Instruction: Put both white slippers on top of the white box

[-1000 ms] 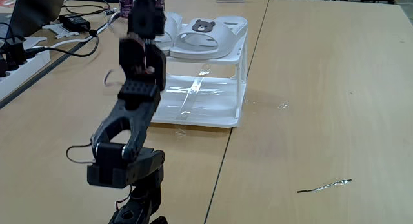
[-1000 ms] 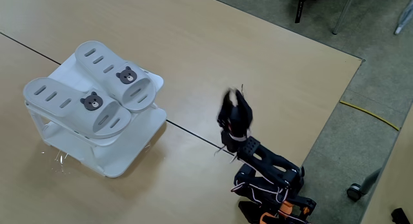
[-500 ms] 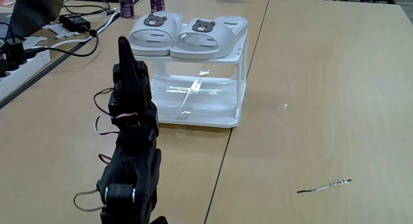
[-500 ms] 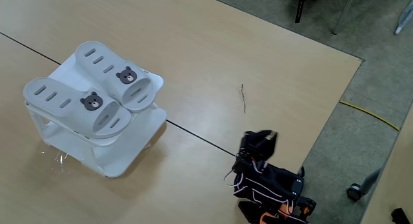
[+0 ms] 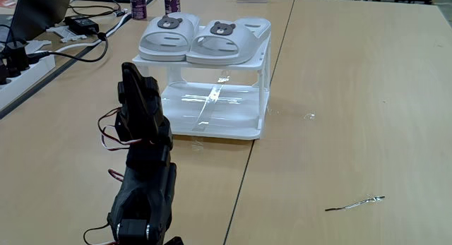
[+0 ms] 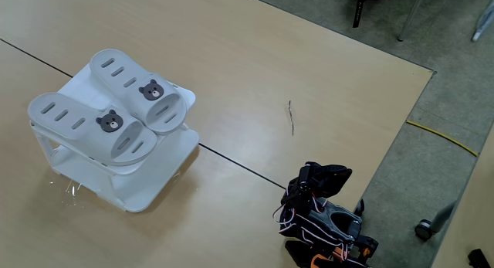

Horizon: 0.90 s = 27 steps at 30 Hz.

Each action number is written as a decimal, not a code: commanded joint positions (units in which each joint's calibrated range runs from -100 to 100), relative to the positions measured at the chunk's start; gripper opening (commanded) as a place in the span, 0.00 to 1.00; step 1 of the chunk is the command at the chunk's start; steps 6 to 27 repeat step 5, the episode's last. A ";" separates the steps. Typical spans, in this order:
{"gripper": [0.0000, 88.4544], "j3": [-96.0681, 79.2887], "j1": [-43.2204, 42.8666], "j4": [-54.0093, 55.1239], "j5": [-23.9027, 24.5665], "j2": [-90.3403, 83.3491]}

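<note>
Both white slippers [image 5: 164,34] [image 5: 226,37] lie side by side on the flat top of the white box [image 5: 220,126], bear badges toward the near end. From above, the slippers [image 6: 81,123] [image 6: 137,89] rest parallel on the box [image 6: 158,179] at the left. My arm is folded back over its base, well away from the box. The gripper [image 5: 129,70] points upward in front of the box's left side, fingers together and holding nothing. Seen from above, the gripper [image 6: 328,174] sits low over the base near the table's edge.
A power strip [image 5: 21,68], cables, an adapter [image 5: 83,23] and a laptop crowd the far left. Bottles [image 5: 171,1] stand behind the box. A thin wire [image 5: 355,202] [image 6: 291,117] lies on the table. The table edge [image 6: 401,137] drops to the floor beside the base.
The arm has drawn back and folded down over its base. Both slippers stay on the box top.
</note>
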State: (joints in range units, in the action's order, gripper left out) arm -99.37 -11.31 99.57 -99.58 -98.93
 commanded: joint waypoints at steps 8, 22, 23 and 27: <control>0.01 -0.36 0.04 -0.09 -0.42 0.11; 0.01 -0.36 0.04 -0.09 -0.42 0.11; 0.01 -0.36 0.04 -0.09 -0.42 0.11; 0.01 -0.36 0.04 -0.09 -0.42 0.11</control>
